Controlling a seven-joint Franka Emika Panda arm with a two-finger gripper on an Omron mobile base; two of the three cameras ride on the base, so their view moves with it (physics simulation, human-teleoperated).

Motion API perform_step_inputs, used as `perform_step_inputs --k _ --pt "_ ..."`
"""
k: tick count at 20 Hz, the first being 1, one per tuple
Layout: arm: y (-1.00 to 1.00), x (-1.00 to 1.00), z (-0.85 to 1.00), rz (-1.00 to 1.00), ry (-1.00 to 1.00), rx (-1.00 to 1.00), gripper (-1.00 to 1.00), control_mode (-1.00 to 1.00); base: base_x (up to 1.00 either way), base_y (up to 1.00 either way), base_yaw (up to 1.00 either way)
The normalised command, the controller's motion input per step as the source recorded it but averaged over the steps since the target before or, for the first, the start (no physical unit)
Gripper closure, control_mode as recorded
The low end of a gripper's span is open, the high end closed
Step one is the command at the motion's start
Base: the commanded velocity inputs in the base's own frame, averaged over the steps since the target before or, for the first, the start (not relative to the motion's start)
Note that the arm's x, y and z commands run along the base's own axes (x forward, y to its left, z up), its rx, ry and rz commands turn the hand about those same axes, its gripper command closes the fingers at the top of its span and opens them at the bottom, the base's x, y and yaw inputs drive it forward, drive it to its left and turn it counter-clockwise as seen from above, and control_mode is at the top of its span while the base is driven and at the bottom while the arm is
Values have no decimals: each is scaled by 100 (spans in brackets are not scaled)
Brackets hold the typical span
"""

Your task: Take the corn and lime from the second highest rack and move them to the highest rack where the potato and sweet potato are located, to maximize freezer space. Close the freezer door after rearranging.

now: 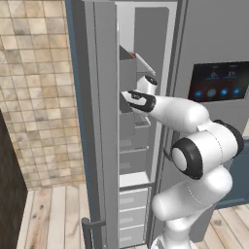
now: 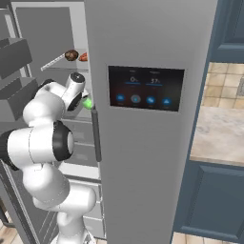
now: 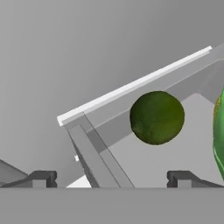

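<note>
Inside second highest rack, lime ahead of my fingers, spread apart, empty. Reaching for lime; next: advance, centre, close on it.

Corn is running off the right edge in the hand view, just a green-yellow sliver showing. Arm is blocking the gripper in both base views, so jaw state is staying unreadable there. Fridge panel is cropping the sweet potato in the right base view.
</note>
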Motion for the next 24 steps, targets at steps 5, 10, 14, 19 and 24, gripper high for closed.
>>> perform_step_inputs --k 5,10,14,19,24 --pt "5 23 -19 0 0 0 -100 -100 0 0 0" --pt "2 23 -10 0 0 0 -100 -100 0 0 0" --pt "8 24 -2 0 0 0 -100 -100 0 0 0" --pt "13 17 0 0 0 1 -100 -100 0 0 0" --pt "6 23 -7 0 0 1 -100 -100 0 0 0"
